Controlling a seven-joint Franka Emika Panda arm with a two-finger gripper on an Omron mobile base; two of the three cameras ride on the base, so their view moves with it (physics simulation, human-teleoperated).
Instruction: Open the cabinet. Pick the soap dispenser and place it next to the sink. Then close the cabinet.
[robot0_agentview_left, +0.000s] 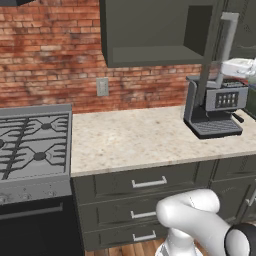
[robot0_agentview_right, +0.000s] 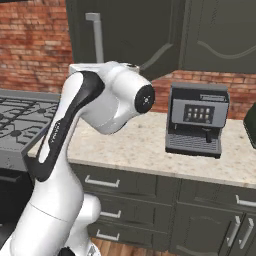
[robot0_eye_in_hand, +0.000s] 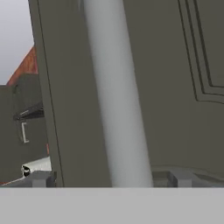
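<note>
- Spreading wide, my gripper (robot0_eye_in_hand: 111, 177) has its two fingertips (robot0_eye_in_hand: 39, 178) on either side of the silver bar handle (robot0_eye_in_hand: 116, 96), pinching nothing.
- Handle runs straight up in front of me, dead between the tips; I cannot tell whether either tip touches it.
- Behind the handle is the cabinet door (robot0_eye_in_hand: 175, 87), swung out, its arched panel off to my right.
- From the left base view, the cabinet (robot0_agentview_left: 155, 32) stands open, its visible shelf bare.
- Below me sit the speckled counter (robot0_agentview_left: 130, 135) and the coffee machine (robot0_agentview_left: 215, 107).
- Soap dispenser: I can't spot it from here.
</note>
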